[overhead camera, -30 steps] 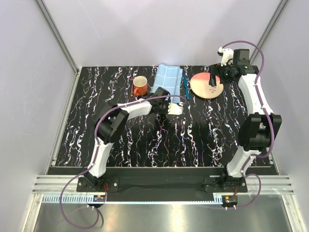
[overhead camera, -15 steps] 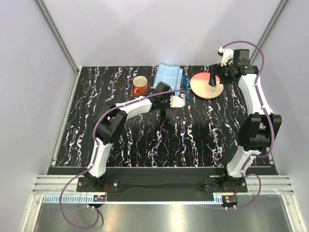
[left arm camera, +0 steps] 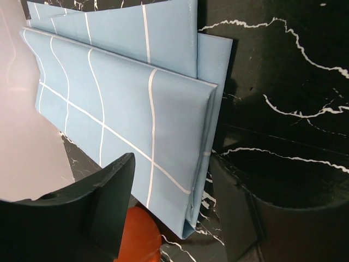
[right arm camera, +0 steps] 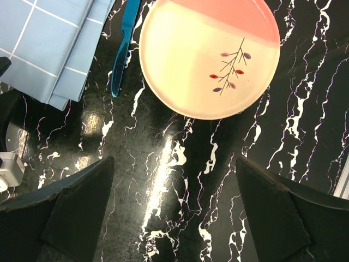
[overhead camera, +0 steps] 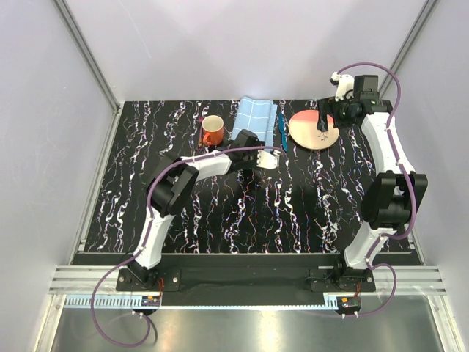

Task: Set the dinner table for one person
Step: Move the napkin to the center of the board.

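The dinner table is black with white streaks. At its far middle lies a folded light-blue checked napkin. An orange cup stands left of it. To the napkin's right are a blue utensil and a cream and pink plate. My left gripper is open, and the napkin's near corner lies between its jaws, not pinched. My right gripper hangs open and empty over the plate.
Grey walls enclose the table on three sides. Both arm bases sit at the near edge. The left arm's elbow stretches across the table's left middle.
My left gripper has opened from shut and moved a little farther toward the napkin, so the corner now lies between its jaws. The right arm has not moved.
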`<state>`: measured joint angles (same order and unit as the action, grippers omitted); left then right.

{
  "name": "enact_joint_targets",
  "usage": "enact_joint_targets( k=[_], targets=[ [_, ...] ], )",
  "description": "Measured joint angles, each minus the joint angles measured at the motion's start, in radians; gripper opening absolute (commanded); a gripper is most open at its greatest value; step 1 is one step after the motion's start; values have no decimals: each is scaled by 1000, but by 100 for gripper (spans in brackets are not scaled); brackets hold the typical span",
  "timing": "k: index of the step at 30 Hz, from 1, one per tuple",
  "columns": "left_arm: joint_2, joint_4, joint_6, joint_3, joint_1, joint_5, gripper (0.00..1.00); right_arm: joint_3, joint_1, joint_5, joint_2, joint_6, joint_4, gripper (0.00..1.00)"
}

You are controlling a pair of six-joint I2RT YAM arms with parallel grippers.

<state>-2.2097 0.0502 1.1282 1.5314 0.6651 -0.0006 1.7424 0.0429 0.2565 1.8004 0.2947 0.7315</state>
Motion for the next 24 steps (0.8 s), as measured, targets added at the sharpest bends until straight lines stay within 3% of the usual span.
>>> enact_joint_targets(
  k=[3,6,10,14,19,24],
  targets=[
    [-4,0,18,4,-4,5,60,-2,0,0,0,0,0,100],
    [-14,12,32,16,-7,16,48,-2,0,0,0,-1,0,100],
    [-39,60,66,50,-8,33,29,-2,0,0,0,-4,0,100],
    [-50,110,98,72,-11,55,1,-2,0,0,0,-4,0,100],
    [-51,160,113,97,-18,72,0,-1,0,0,0,-4,0,100],
    [-51,319,76,171,-29,117,0,0,0,0,0,-4,5,100]
  ],
)
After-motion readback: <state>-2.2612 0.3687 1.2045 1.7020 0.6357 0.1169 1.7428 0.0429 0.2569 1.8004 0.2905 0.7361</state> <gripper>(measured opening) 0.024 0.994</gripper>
